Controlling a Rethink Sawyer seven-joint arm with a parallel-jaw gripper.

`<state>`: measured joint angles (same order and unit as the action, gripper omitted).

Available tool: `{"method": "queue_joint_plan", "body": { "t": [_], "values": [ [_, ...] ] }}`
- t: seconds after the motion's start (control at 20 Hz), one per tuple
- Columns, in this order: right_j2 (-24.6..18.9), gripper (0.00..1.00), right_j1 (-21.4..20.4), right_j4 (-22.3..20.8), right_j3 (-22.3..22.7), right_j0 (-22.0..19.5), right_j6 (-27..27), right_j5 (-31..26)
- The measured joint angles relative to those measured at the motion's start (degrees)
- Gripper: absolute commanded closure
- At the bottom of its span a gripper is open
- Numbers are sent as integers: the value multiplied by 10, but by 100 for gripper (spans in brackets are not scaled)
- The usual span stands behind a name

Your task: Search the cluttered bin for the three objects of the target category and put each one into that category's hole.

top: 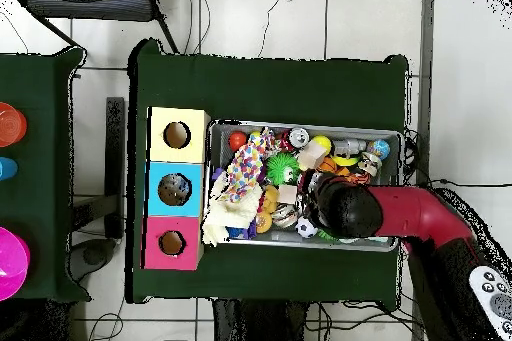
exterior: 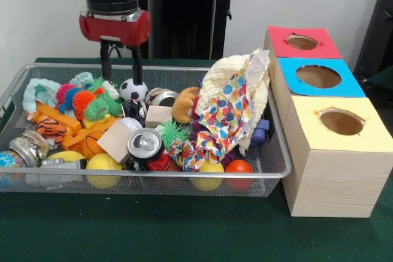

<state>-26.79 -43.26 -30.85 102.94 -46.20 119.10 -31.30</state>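
Gripper [exterior: 121,61] hangs over the far edge of the bin [exterior: 279,173], jaws spread, nothing between them. Tips sit just above the soccer ball [exterior: 132,89], with the spiky toys [exterior: 92,104] beside it.

The hole [exterior: 301,42] lies in the red-topped box, the one farthest from the camera of the three standing just beside the bin's end. From the jaws it lies sideways along the bin's long axis, past the cloth heap [exterior: 236,105], at about the same depth on the bench [exterior: 153,231]. My judgement: any carry runs the bin's length and must clear that heap.

Target category is not stated. The cloth covers part of the bin. The overhead shows the arm hiding the jaws and the items below. Objects under the can [exterior: 145,144] and the balls along the near rim are only partly visible.
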Motion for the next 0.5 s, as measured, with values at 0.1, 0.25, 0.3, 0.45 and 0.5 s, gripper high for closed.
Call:
{"method": "queue_joint_plan", "body": {
  "t": [0.1,0.25,0.3,0.45,0.5],
  "values": [
    [0,0,22,-12,-15,-6,0,-14],
    [1,0,50,-30,-31,-12,0,-23],
    [1,0,56,-34,-34,-13,0,-26],
    [4,0,79,-55,-47,-19,0,-38],
    [4,0,83,-61,-51,-21,0,-43]
  ]
}}
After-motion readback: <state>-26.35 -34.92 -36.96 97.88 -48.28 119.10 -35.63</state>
